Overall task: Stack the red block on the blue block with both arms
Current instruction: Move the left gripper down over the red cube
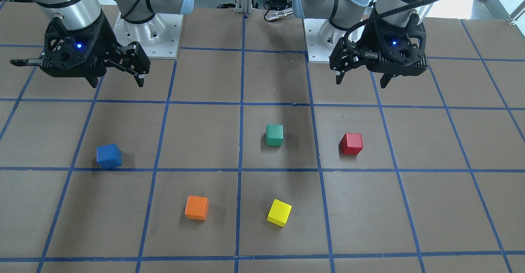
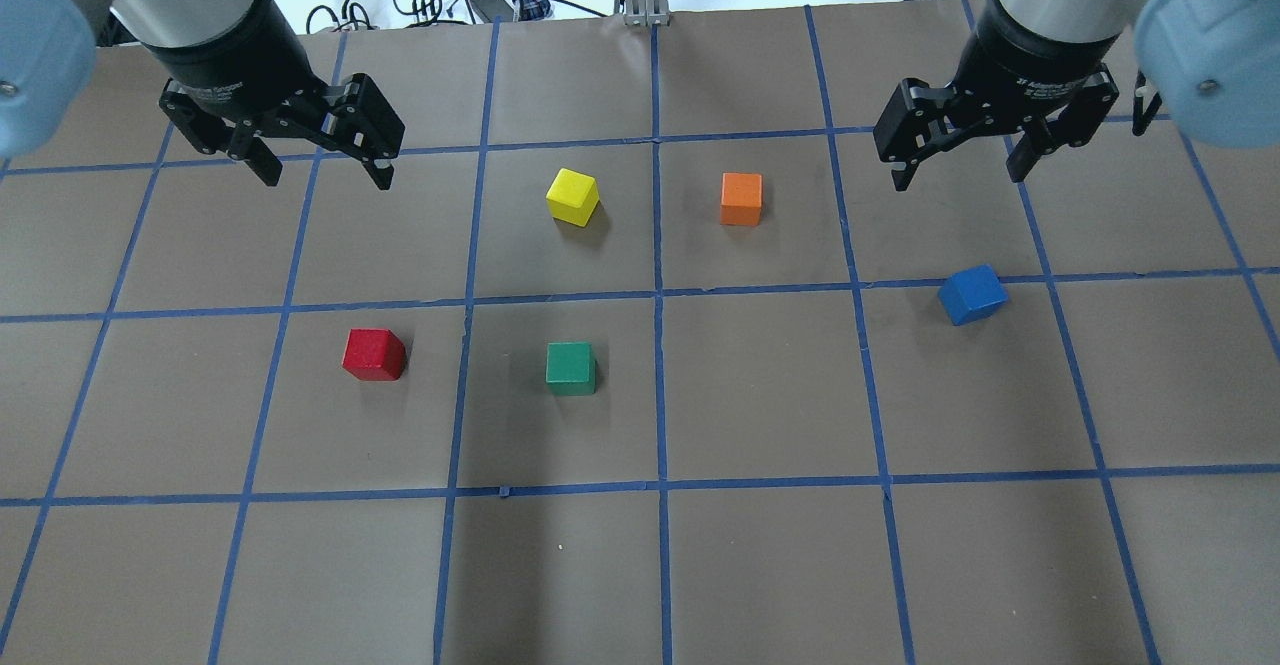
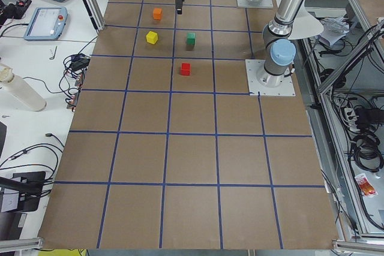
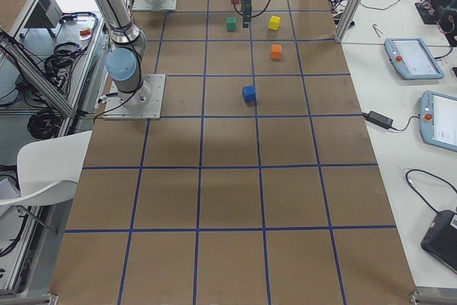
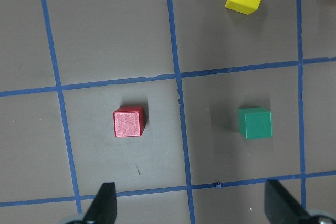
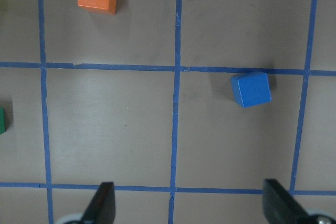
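Tape line (image 6: 210, 70) just beside blue block (image 6: 252, 89); red block (image 5: 128, 122) mid-square.

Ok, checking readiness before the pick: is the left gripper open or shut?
Open. The left gripper has its fingers wide apart, holding nothing.

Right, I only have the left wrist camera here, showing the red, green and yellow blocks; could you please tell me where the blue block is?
Observer: The blue block lies on the robot's right side, near the right gripper and well away from every other block.
Operator: Thank you. Is that gripper holding anything?
Observer: No, it is open and holds nothing.
Operator: And is there any block that I am missing?
Observer: Yes, an orange block sits in the square next to the yellow block, not touching it.
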Controlling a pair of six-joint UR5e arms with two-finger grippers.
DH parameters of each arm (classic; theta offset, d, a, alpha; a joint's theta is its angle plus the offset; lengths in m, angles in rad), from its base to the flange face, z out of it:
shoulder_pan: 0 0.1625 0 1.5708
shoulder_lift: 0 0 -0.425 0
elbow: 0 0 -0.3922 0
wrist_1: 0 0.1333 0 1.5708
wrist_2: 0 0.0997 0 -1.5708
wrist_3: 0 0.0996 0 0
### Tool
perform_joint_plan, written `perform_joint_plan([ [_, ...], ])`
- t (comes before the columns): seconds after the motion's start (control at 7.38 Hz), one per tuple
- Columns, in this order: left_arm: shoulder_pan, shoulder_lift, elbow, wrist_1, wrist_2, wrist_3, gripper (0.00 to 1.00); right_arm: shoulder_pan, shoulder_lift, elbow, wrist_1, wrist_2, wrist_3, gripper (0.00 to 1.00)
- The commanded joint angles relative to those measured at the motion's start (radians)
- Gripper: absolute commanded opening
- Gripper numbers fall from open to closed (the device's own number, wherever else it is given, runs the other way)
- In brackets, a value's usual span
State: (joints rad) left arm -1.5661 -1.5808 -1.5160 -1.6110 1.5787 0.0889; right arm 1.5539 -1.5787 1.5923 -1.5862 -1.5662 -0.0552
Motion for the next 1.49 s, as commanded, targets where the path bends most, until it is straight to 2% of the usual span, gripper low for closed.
perform_joint_plan([
  [0.0,0.001,0.004,-0.003,0.0,0.01,-0.03,1.0,0.0,0.002,0.0,-0.002,0.0,0.0,1.0],
  [0.68,0.001,-0.001,-0.032,-0.003,0.012,0.018,1.0,-0.003,0.002,0.0,-0.002,0.0,-0.009,1.0],
  [0.95,0.081,-0.036,-0.078,0.019,0.001,0.121,1.0,-0.005,0.002,0.0,-0.002,0.0,-0.009,1.0],
  [1.22,0.129,-0.125,-0.177,0.229,0.004,0.203,1.0,-0.005,0.0,0.0,0.003,-0.009,-0.009,1.0],
  [1.36,0.13,-0.157,-0.255,0.317,0.006,0.247,1.0,-0.003,0.0,0.0,0.003,-0.059,-0.011,1.0],
])
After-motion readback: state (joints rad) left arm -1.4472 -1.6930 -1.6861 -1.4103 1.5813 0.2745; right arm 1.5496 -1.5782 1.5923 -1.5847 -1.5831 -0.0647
